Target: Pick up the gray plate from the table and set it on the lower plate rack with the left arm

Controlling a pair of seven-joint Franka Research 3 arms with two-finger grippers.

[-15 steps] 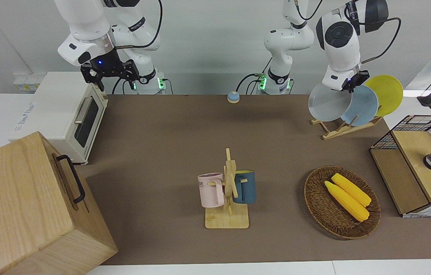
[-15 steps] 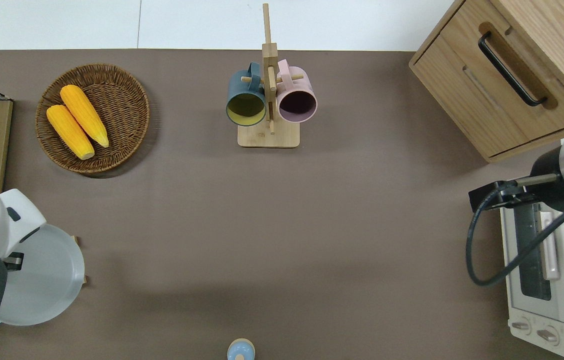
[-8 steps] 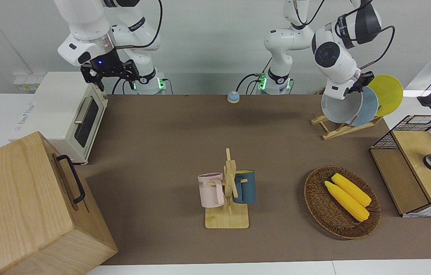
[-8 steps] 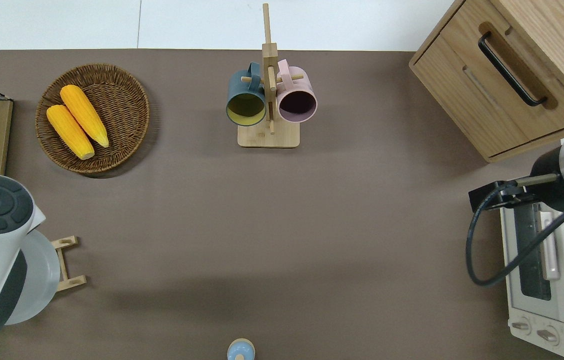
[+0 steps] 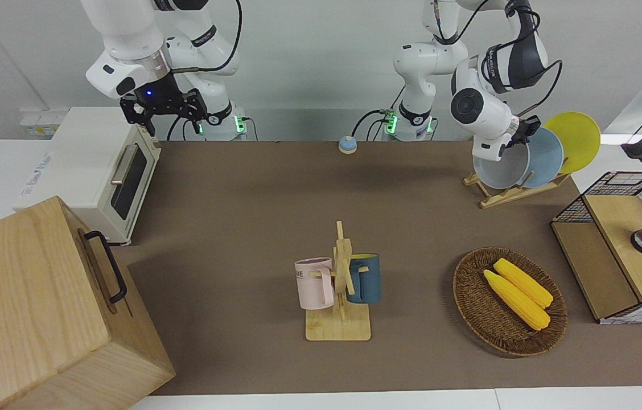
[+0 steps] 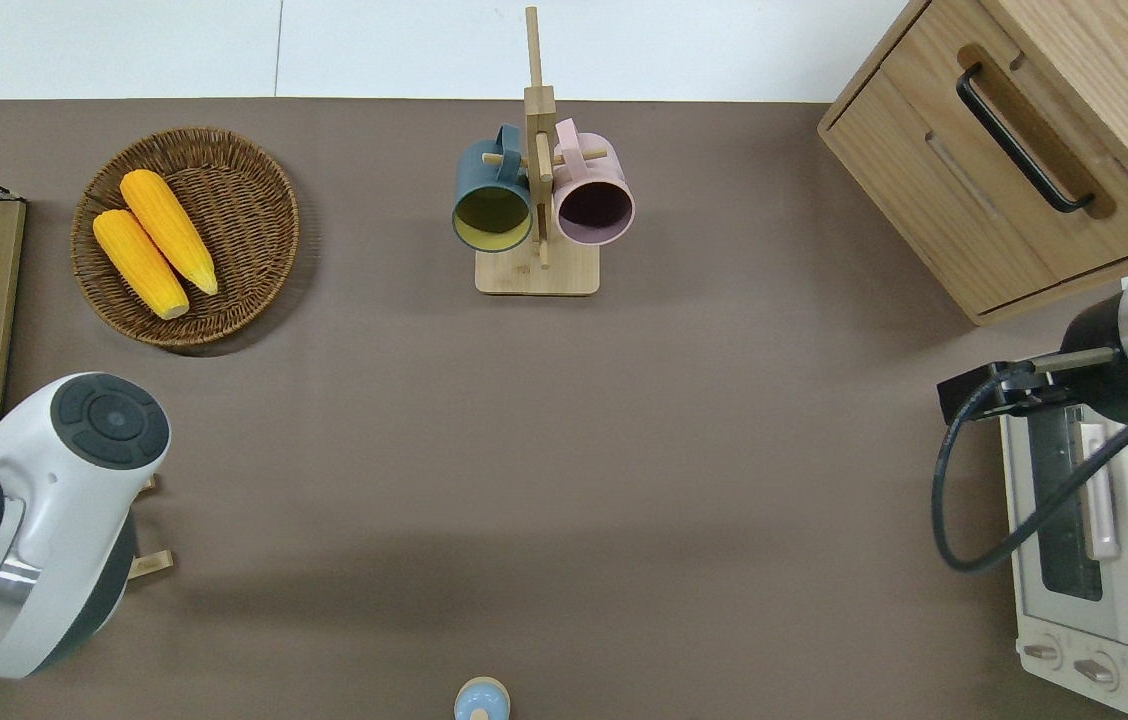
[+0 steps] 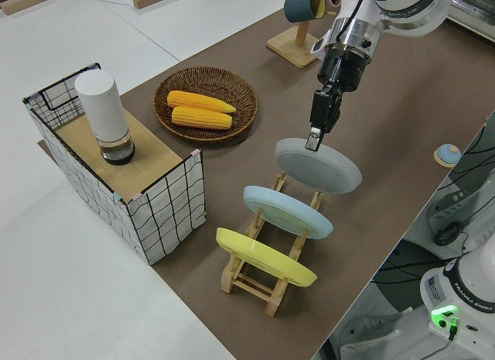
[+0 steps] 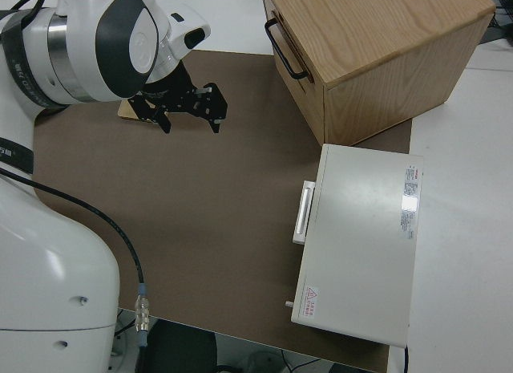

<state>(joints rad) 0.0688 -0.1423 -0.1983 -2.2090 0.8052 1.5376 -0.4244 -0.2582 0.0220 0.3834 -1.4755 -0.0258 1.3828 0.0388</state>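
The broad brown-matted surface (image 5: 230,216) carries a light-wood plate rack (image 5: 511,192) at the left arm's end, a round wicker basket (image 5: 477,316), a wooden mug stand (image 5: 338,327), a wooden drawer cabinet (image 5: 31,307), a white toaster oven (image 5: 90,165), a wire-sided wooden box (image 5: 611,273) and a small blue knob (image 5: 347,144).

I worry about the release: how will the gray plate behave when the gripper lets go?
The gray plate looks rigid and smooth, pinched only at its rim by the left gripper, so it may slip. Being round, it could roll or tip off the rack unless seated between pegs.
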